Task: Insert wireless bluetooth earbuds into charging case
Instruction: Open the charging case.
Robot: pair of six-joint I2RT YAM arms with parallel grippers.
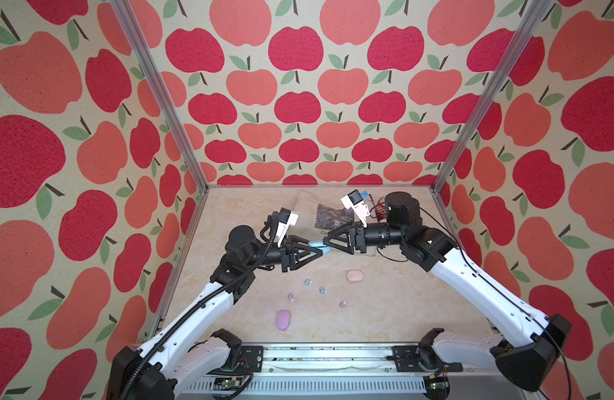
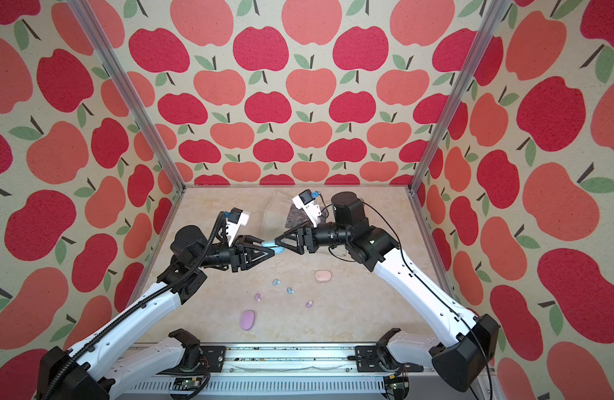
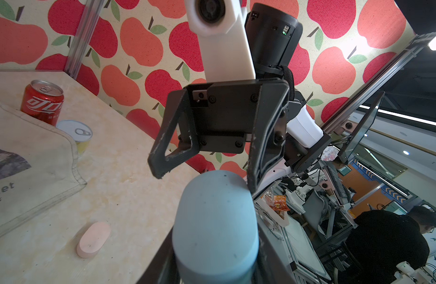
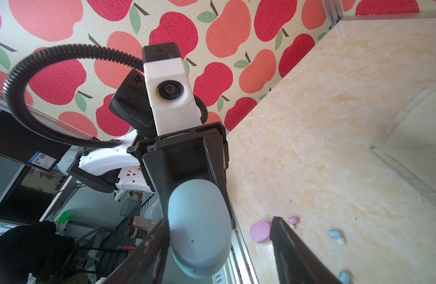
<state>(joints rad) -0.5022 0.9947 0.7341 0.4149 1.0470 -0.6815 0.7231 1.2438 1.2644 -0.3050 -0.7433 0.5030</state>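
Top views first, and the danger was a drop. The left gripper (image 1: pixel 316 248) pinched the blue case (image 1: pixel 319 246) by one end only, lifted off the table (image 1: pixel 402 311). Any shove from the right gripper (image 1: pixel 328 243) could, I'd say, twist it loose onto the earbuds (image 1: pixel 308 281) lying below, two blue and two lilac. Both forearms reached level toward the middle, grippers nose to nose.

Left wrist view: the right gripper (image 3: pixel 204 182) stood spread, one fingertip (image 3: pixel 255 179) at the blue case (image 3: pixel 215 221), the other clear. A slip there would likely scrape rather than open it.

Right wrist view: the left gripper (image 4: pixel 195 196) hugged both flanks of the case. One right finger (image 4: pixel 150 248) touched it. The other sat well off, before the lilac case (image 4: pixel 260 231).
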